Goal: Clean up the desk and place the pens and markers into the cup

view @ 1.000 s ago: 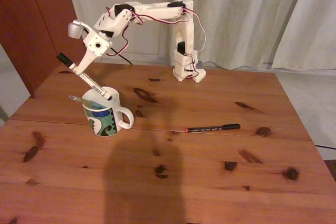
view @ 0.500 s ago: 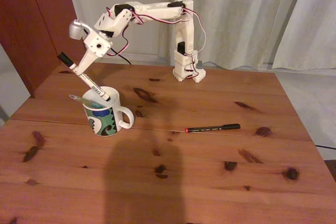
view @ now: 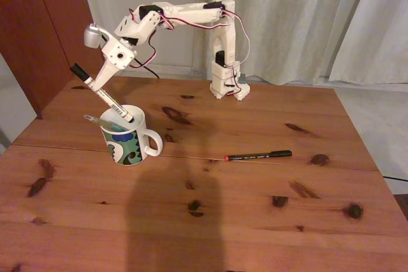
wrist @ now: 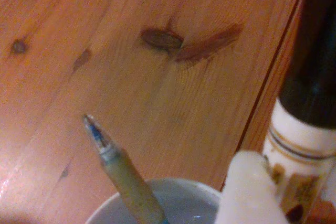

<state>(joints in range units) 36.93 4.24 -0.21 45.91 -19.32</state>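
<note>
On the wooden desk stands the white cup with its wavy blue-green pattern. A green-teal pen leans out of it to the left. My gripper is above and left of the cup, shut on the white marker, which slants with its black cap up-left and its lower end inside the cup mouth. The thin black pen with a red end lies flat to the right of the cup. In the wrist view the marker sits between my fingers, beside the green pen and the cup rim.
The arm's base is clamped at the desk's far edge, with curtains behind it. A dark wooden panel stands at the left. A shadow falls across the front middle of the desk.
</note>
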